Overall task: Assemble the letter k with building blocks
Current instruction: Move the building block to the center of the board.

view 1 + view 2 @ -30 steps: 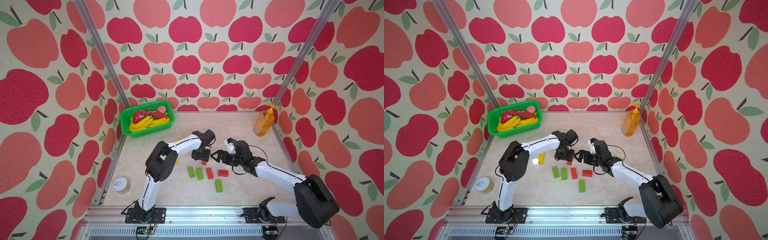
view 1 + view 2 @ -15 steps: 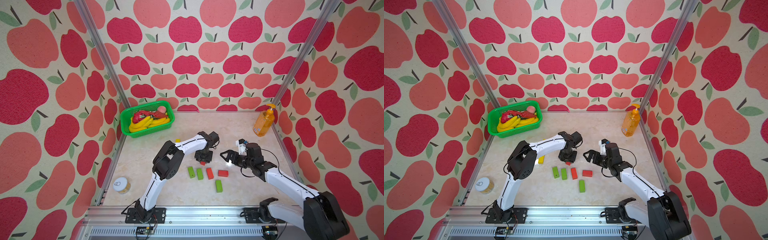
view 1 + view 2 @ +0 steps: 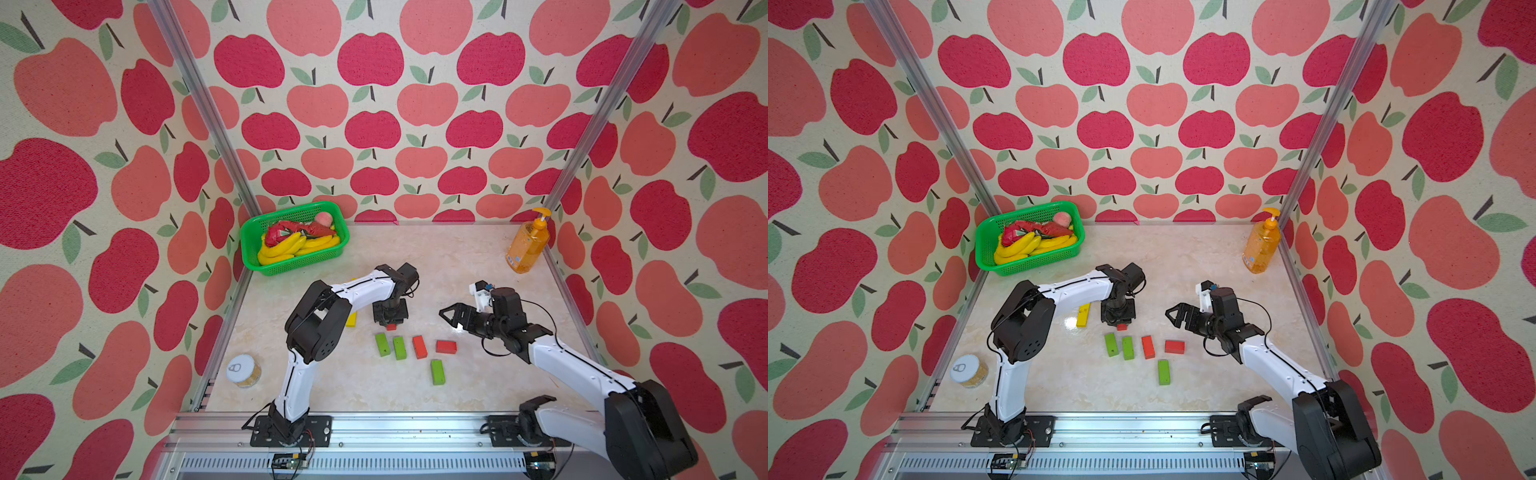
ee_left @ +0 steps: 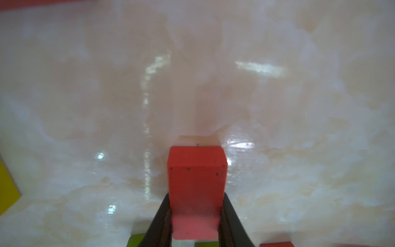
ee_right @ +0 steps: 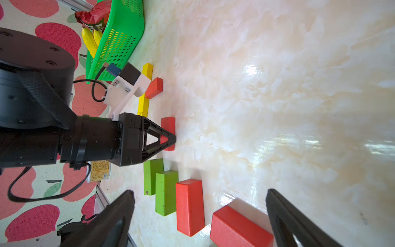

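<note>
Red brick [image 4: 196, 181] sits clamped in the left jaws; the right jaws gape wide.

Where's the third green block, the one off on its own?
In both top views the lone green block lies flat toward the front rail, just in front of the row's lengthwise red block and crosswise red block, touching neither.

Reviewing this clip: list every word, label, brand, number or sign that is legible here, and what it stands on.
No text is legible.
Orange plastic pump bottle: blue label, too small to read.
Yellow-labelled tin can: print and barcode, too blurred.
Red foil packet in green plastic basket: print unreadable.
Red rectangular block in left tool: no markings.
</note>
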Controlling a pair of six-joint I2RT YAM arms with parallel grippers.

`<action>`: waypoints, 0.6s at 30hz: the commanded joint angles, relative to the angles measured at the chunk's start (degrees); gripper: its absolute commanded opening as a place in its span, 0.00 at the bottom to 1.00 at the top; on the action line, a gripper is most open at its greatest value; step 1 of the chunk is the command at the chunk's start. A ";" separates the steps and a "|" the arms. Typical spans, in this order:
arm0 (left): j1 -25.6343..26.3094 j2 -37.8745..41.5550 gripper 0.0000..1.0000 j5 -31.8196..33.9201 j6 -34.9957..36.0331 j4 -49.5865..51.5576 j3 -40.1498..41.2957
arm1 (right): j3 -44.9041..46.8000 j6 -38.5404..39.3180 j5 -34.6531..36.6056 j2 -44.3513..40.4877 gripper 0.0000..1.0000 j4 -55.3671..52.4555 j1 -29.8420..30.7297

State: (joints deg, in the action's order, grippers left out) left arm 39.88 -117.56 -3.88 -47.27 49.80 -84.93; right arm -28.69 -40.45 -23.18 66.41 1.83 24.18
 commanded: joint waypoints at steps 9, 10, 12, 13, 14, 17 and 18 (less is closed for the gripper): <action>-5.54 0.51 0.16 -2.37 -13.34 -5.59 3.93 | -0.58 -0.07 -1.54 2.41 0.99 1.48 -0.37; -5.69 0.41 0.16 -2.70 -14.42 -6.42 4.47 | -0.50 -0.16 -1.60 2.34 0.99 1.43 -0.37; -5.93 0.40 0.16 -2.18 -16.68 -6.65 5.12 | -0.51 -0.16 -1.60 2.16 0.99 1.27 -0.38; -5.95 0.44 0.16 -1.70 -17.99 -6.37 5.31 | -0.46 -0.07 -1.52 2.07 0.99 1.18 -0.37; -6.05 0.55 0.16 -1.17 -19.68 -5.66 5.41 | -0.40 0.01 -1.51 1.99 0.99 1.01 -0.39; -5.96 0.75 0.17 -0.56 -26.11 -3.02 5.59 | 0.02 -0.04 -1.44 2.22 0.99 1.57 -0.37; -5.88 0.75 0.17 -0.32 -27.42 -2.28 5.36 | 0.10 -0.14 -1.50 2.35 0.99 1.82 -0.37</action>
State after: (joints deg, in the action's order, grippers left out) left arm 34.20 -115.59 -5.39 -67.29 44.95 -81.52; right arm -28.69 -40.51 -23.92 68.49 2.07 24.18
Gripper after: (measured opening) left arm 0.311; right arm 0.993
